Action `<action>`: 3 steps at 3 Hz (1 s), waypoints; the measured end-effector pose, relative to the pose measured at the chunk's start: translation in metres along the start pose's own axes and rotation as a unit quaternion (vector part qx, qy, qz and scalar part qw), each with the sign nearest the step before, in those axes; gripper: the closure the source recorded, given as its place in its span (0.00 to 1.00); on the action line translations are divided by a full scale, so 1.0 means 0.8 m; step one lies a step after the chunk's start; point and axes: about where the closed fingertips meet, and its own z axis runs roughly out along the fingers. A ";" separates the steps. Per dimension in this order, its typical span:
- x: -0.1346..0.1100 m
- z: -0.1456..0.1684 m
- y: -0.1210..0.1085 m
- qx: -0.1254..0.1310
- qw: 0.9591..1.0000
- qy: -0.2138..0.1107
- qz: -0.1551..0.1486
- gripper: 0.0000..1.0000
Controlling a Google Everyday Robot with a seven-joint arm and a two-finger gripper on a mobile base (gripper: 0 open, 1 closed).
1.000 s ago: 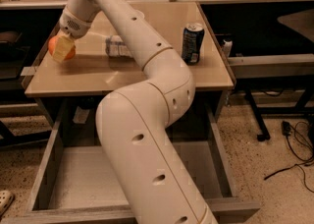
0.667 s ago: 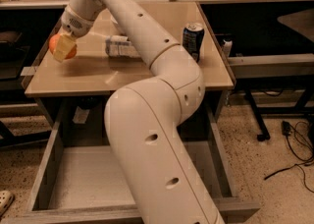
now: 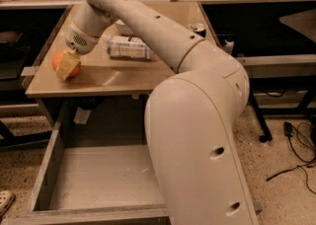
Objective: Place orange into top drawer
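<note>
The orange [image 3: 60, 61] is at the left front part of the tan tabletop [image 3: 118, 78]. My gripper [image 3: 67, 64] is shut on it; one pale finger [image 3: 66, 66] lies across its right front side and the other finger is hidden behind the fruit. I cannot tell whether the orange touches the tabletop. The top drawer [image 3: 98, 174] is pulled open below the table, with a flat grey bottom, low side walls and a front panel [image 3: 89, 215] nearest the camera. My arm [image 3: 197, 120] hides the drawer's right part.
A plastic bottle [image 3: 128, 47] lies on its side mid-table. A dark can [image 3: 197, 26] stands behind my arm, mostly hidden. Black cables [image 3: 296, 145] lie on the floor at the right. A shoe [image 3: 5, 202] shows at the bottom left.
My gripper has moved with the orange towards the table's front edge. My arm's elbow has swung further right across the drawer.
</note>
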 end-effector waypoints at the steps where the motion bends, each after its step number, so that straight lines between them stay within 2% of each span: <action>1: 0.000 0.000 0.000 0.000 1.000 0.000 0.000 1.00; 2: 0.007 -0.006 0.021 0.003 1.000 -0.003 0.013 1.00; 3: 0.016 -0.036 0.072 0.028 0.998 -0.012 0.050 1.00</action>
